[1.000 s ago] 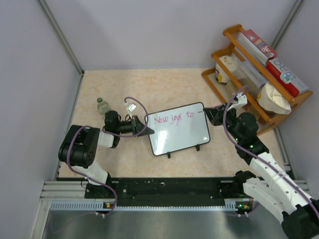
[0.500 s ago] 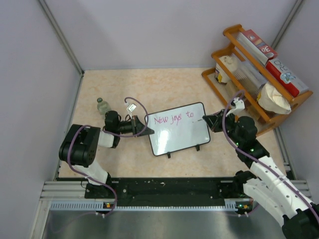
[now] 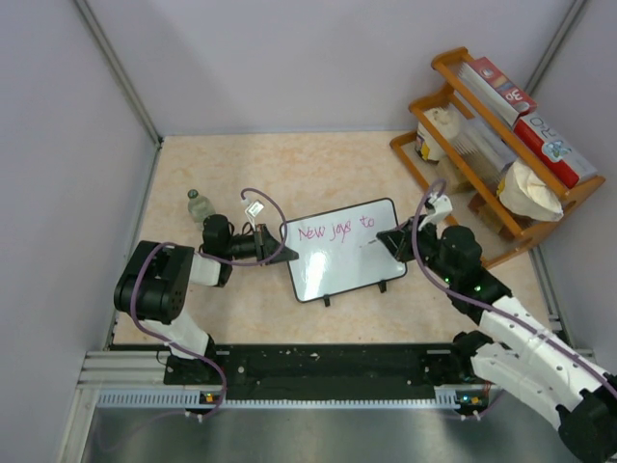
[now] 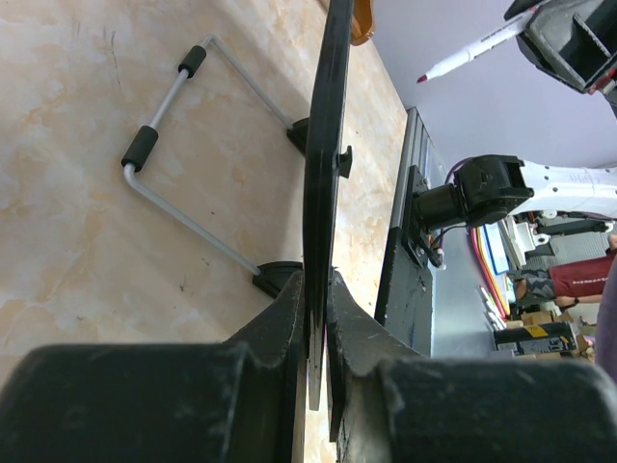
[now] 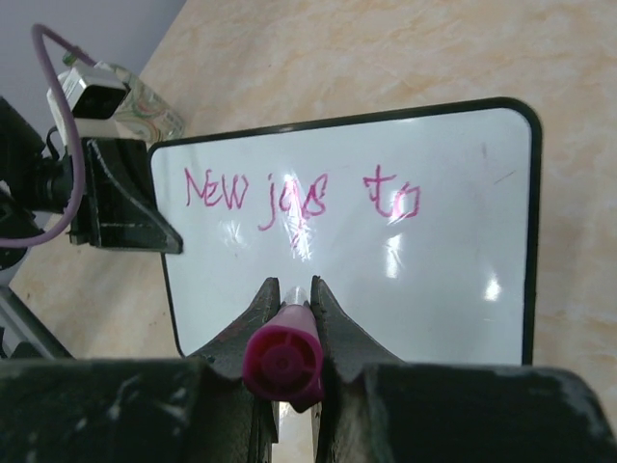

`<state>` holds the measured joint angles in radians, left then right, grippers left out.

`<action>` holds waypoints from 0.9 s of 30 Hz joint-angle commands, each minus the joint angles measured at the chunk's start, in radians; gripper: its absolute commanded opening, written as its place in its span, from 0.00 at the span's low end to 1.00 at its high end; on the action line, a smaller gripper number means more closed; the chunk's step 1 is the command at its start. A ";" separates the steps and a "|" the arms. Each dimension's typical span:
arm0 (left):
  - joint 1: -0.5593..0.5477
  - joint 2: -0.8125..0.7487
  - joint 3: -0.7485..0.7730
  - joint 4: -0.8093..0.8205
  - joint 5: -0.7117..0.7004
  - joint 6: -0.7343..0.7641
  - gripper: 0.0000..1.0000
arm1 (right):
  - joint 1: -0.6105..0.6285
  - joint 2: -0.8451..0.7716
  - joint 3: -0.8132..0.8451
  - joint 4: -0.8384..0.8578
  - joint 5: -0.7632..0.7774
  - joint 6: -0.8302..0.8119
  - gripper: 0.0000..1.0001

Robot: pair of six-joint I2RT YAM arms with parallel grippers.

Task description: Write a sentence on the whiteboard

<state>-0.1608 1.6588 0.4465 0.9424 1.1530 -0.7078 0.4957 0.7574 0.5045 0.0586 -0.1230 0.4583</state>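
Lettering first: the sentence [image 5: 299,198] so far reads roughly "New joys to" in thin pink-magenta strokes, one line across the upper part of the whiteboard [image 5: 434,280]. Below it the surface is bare, so I judge the writing unfinished, with room left for more words.

The whiteboard sits mid-tabletop [image 3: 289,174], slightly askew, propped on its black feet and a wire stand [image 4: 174,145] behind it. A light board like this would likely skid under the pen, which is why I have the left pincer [image 4: 318,289] clamped on its left edge, one finger on each face of the frame.

On the right, the right pincer [image 5: 292,304] is closed on the marker [image 5: 282,365], its magenta butt end facing the wrist camera and its nib aimed at the board below the written line. From the left wrist view the nib appears to hang clear of the surface, though I cannot be sure of the gap. My guess is that I am positioning it for the next word, under or after "to".

Farther out, a small bottle [image 3: 198,204] stands behind the bracing arm, and a wooden rack [image 3: 482,145] of boxes and packets fills the far right corner, both well apart from the work.
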 commanded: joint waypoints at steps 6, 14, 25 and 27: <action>0.003 0.007 -0.014 0.035 -0.009 -0.001 0.00 | 0.225 0.103 0.103 0.109 0.189 -0.029 0.00; 0.003 0.006 -0.014 0.038 -0.007 -0.002 0.00 | 0.375 0.200 0.143 0.213 0.357 -0.066 0.00; 0.003 0.009 -0.015 0.045 -0.004 -0.007 0.00 | 0.511 0.338 0.207 0.291 0.451 -0.113 0.00; 0.003 0.009 -0.015 0.053 -0.001 -0.013 0.00 | 0.518 0.341 0.210 0.290 0.454 -0.116 0.00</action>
<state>-0.1608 1.6592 0.4461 0.9493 1.1557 -0.7094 0.9897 1.0904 0.6548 0.2821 0.2878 0.3668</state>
